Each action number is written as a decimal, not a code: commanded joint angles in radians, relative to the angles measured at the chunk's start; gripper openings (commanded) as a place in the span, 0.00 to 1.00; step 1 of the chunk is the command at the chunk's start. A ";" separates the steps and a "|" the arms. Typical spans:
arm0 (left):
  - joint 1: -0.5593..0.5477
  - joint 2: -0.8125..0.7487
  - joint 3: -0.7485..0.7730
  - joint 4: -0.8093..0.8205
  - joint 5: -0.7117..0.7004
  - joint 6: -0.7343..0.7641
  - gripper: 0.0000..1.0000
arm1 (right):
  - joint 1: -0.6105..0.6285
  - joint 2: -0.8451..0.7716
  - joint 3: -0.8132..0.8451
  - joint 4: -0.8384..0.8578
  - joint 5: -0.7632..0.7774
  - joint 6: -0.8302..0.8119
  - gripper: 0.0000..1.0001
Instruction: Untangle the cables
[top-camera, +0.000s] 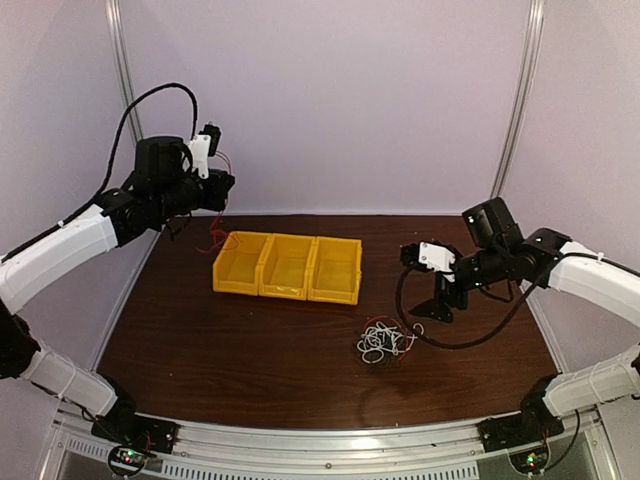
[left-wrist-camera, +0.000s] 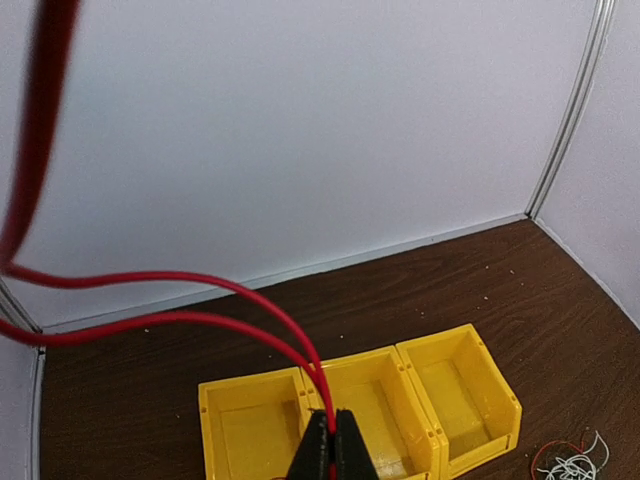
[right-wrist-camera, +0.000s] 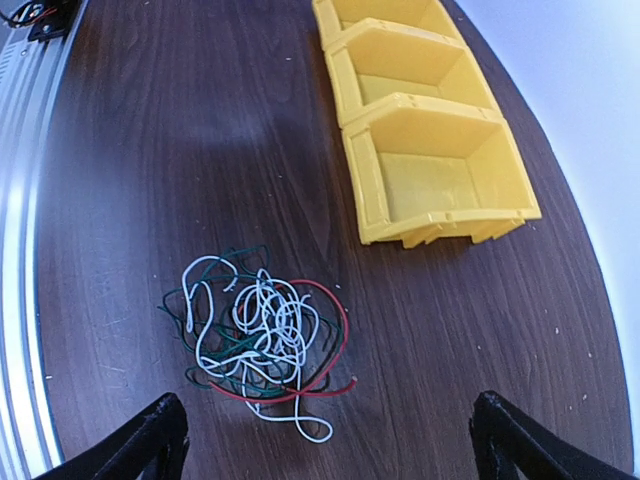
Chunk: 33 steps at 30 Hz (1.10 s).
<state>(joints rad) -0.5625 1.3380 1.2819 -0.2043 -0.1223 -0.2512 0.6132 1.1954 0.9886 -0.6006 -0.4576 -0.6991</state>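
Top external view: the table (top-camera: 200, 340) carries a three-compartment yellow bin (top-camera: 287, 266) at centre. Left gripper (left-wrist-camera: 333, 420), upper left, is clamped on a red cable (left-wrist-camera: 200, 285) and raised high, presumably to draw it clear. Right gripper (right-wrist-camera: 328, 405) stands wide above the tangled cables (right-wrist-camera: 260, 340), lower centre, likely drawing back from them. No legible markings.

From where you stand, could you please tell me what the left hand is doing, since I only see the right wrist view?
Observer: The left hand is shut on a red cable, held up in the air.
Operator: Where exactly, please?
Observer: Over the left end of the yellow bins.
Operator: Is anything near my tangle?
Observer: A thick black arm cable loops low just right of the tangle.
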 joint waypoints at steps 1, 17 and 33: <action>0.048 0.059 -0.038 0.104 0.101 -0.038 0.00 | -0.094 -0.118 -0.105 0.066 -0.058 0.071 1.00; 0.156 0.362 0.042 0.233 0.234 -0.089 0.00 | -0.273 -0.331 -0.394 0.299 -0.138 0.174 1.00; 0.162 0.551 0.094 0.078 0.070 -0.007 0.00 | -0.296 -0.347 -0.414 0.303 -0.150 0.138 0.99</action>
<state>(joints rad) -0.4057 1.8633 1.3712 -0.1055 0.0288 -0.2977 0.3302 0.8680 0.5838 -0.3164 -0.5808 -0.5503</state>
